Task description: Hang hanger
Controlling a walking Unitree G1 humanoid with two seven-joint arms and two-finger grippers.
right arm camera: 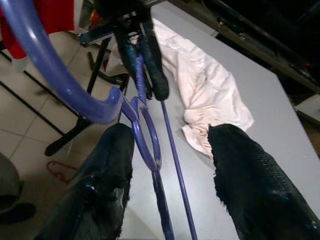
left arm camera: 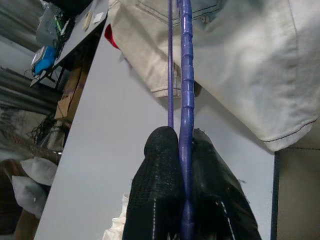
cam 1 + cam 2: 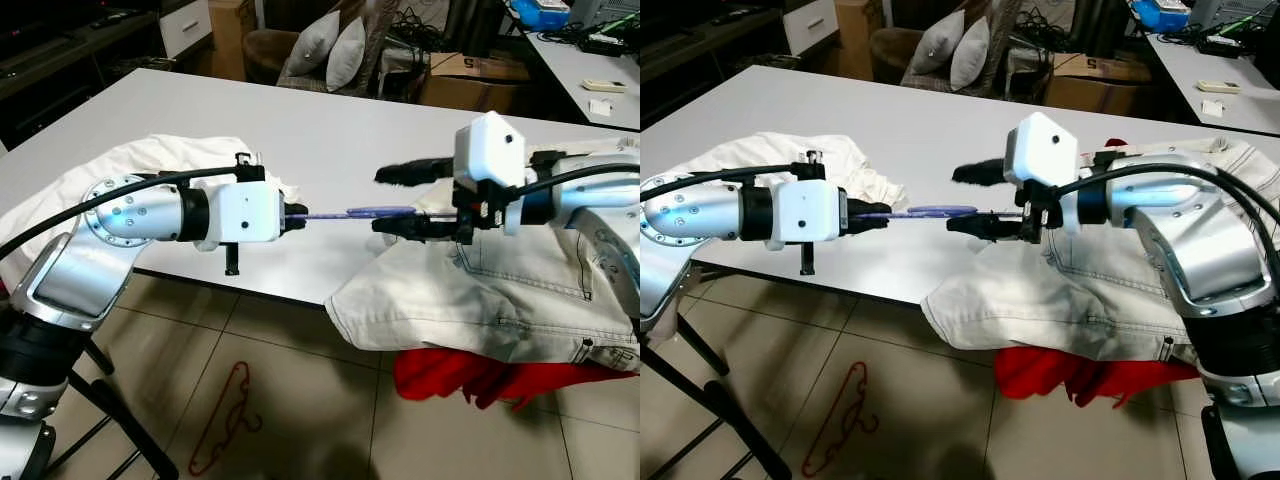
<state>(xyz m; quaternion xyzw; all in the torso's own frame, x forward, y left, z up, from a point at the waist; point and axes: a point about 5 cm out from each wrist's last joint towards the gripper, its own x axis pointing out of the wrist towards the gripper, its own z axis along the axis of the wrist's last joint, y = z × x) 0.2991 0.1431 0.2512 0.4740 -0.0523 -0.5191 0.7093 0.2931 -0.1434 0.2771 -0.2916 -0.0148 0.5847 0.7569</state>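
Left end effector (image 3: 296, 212) pinches the purple hanger (image 3: 360, 213); right end effector (image 3: 400, 200), spread, straddles its far end. Hanging remains undone; no rail visible.

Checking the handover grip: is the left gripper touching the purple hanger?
Touching. The left wrist view shows the left gripper shut on the purple hanger, its bar pinched between the black fingers, no gap.

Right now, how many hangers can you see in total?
2. A purple hanger is held above the table edge between the left tool and the right tool. A red hanger lies on the tiled floor. Clothes may hide others.
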